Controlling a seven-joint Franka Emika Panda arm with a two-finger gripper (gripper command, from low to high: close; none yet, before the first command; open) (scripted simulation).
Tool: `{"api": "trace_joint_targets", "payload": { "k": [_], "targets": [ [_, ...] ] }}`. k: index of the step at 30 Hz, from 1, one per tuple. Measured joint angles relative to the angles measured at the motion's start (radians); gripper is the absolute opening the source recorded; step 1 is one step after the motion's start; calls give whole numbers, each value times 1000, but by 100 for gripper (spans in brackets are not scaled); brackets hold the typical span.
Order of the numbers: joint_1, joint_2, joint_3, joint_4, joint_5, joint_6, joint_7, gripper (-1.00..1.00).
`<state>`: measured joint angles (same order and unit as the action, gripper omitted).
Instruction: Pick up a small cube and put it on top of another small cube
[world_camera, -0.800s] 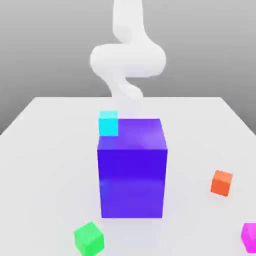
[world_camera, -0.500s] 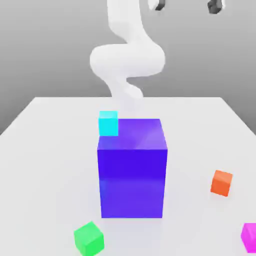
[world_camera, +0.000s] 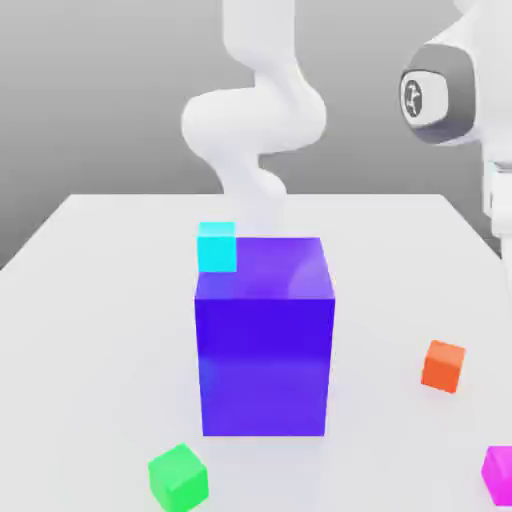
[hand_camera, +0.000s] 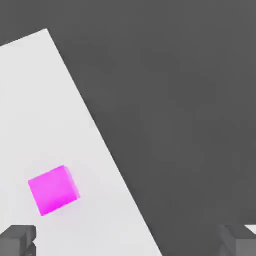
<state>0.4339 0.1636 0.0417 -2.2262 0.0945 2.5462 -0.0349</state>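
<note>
In the hand view my gripper (hand_camera: 127, 244) is open, with one fingertip (hand_camera: 17, 241) and the other (hand_camera: 239, 241) far apart and nothing between them. A magenta cube (hand_camera: 53, 190) lies on the white table (hand_camera: 45, 100) near its edge, close to one fingertip. In the exterior view the same magenta cube (world_camera: 499, 472) sits at the front right corner, and the arm's wrist (world_camera: 455, 95) hangs high above the right side. An orange cube (world_camera: 443, 365), a green cube (world_camera: 179, 476) and a cyan cube (world_camera: 217, 246) are also on the scene.
A large blue block (world_camera: 264, 340) stands in the middle of the table (world_camera: 90, 300). The cyan cube shows at its back left top corner; whether it rests on the block or behind it I cannot tell. The table edge runs close to the magenta cube.
The arm has swung down and toward the exterior view's right; its wrist now stands at the upper right. The cubes have not moved.
</note>
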Motion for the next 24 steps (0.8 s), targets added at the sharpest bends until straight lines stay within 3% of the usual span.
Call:
{"api": "trace_joint_targets", "payload": {
  "k": [10,11,18,22,24],
  "targets": [
    [88,353,13,42,-157,154,-93,0],
    [90,384,10,49,-161,178,-91,-100],
    [91,389,9,50,-162,180,-91,-100],
    [80,268,19,22,-148,87,-98,-100],
    [44,216,-25,-11,-125,71,-55,-100]
  ]
}}
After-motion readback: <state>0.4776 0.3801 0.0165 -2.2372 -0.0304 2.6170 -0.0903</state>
